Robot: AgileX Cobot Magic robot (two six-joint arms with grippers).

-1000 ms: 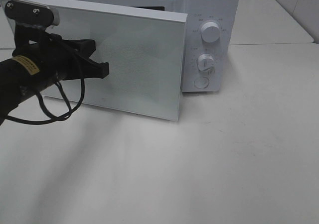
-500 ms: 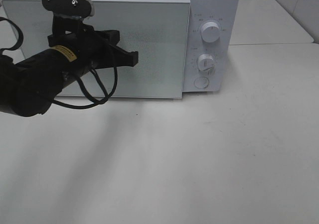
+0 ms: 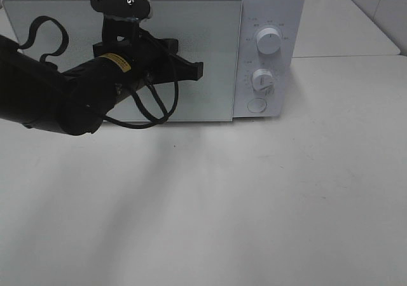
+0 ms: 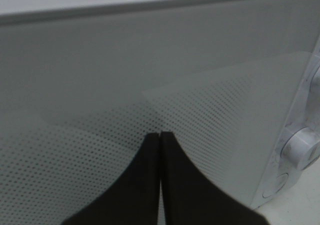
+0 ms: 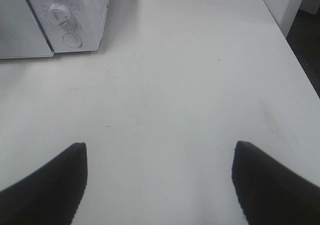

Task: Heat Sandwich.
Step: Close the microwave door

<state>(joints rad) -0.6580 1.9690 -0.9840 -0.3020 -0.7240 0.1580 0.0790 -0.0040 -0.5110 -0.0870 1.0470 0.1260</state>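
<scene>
You see no sandwich; likely it sits behind the shut microwave door (image 3: 191, 32), at eleven o'clock on the table (image 3: 267, 197). Your left gripper (image 4: 160, 135), jaws pressed together, is right at that door; your right gripper (image 5: 160, 146) hangs spread, empty. Soft, light, crushable: grip opposite crusts gently.

This looks like a robotics lab bench set up as a mock kitchen rather than a lived-in home. A plain white table (image 3: 267, 203) fills the lower frame, and a white microwave (image 3: 216, 44) with round dials (image 3: 268, 42) stands at the upper middle. A black robot arm (image 3: 57, 98) trailing a looped cable (image 3: 149, 111) reaches in from the left, and a second white table (image 3: 343, 25) sits at the upper right.
</scene>
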